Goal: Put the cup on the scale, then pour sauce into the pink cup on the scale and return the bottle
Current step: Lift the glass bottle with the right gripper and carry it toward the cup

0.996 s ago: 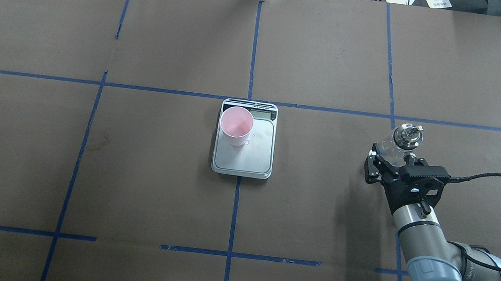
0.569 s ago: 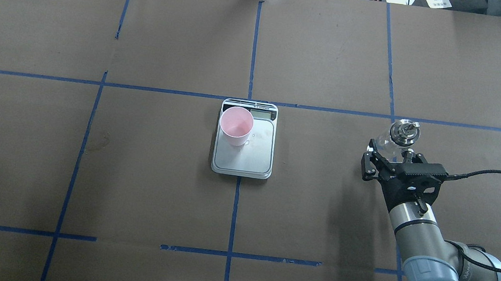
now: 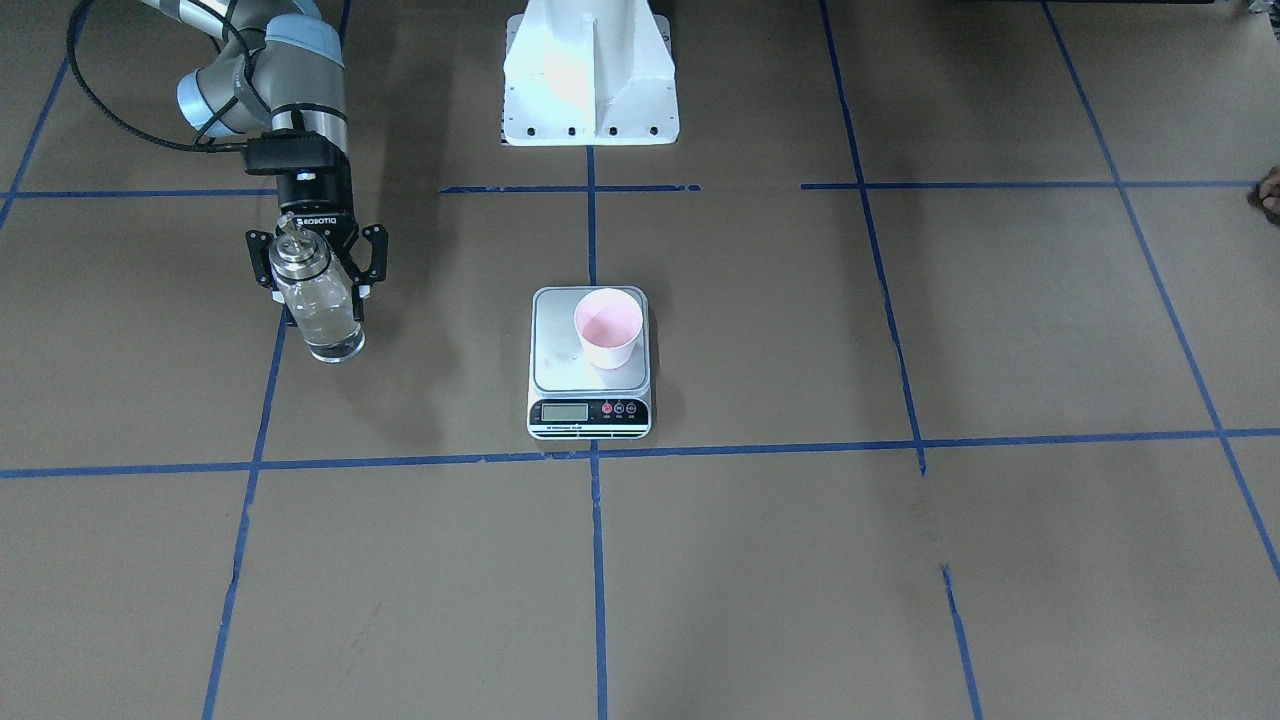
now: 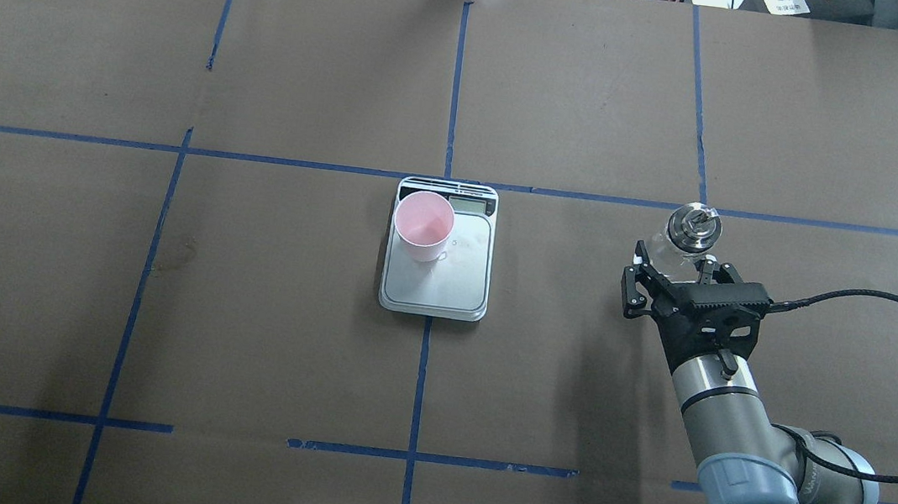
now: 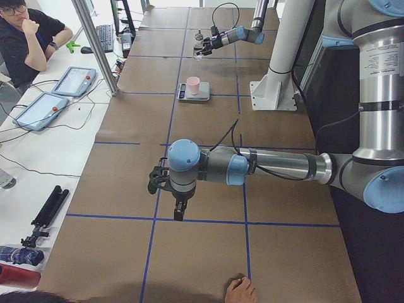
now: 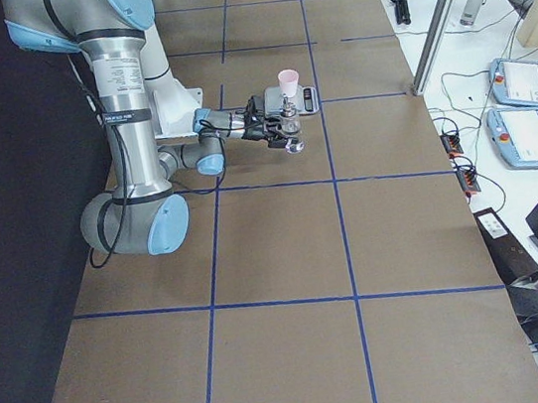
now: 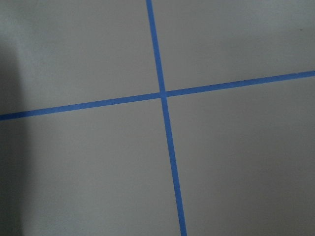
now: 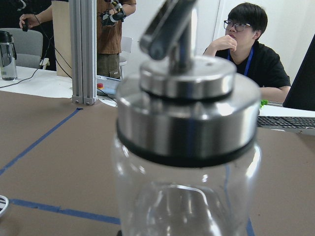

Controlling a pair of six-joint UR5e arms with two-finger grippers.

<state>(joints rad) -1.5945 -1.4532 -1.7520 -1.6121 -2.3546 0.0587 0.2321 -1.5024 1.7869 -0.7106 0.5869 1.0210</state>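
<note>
The pink-lined paper cup stands upright on the far-left part of the steel scale at the table's middle; both also show in the front view, cup and scale. My right gripper is shut on the clear glass bottle with the silver pourer cap, holding it upright a little above the table, to the right of the scale. The bottle fills the right wrist view. My left gripper shows only in the left side view, high over bare table; I cannot tell its state.
The white robot base mount stands at the near table edge. Operators sit beyond the far edge, one in the left side view beside tablets. A hand rests at the table's left end.
My right gripper has carried the bottle leftward toward the scale and slightly farther from the robot. The cup and scale have not moved.
</note>
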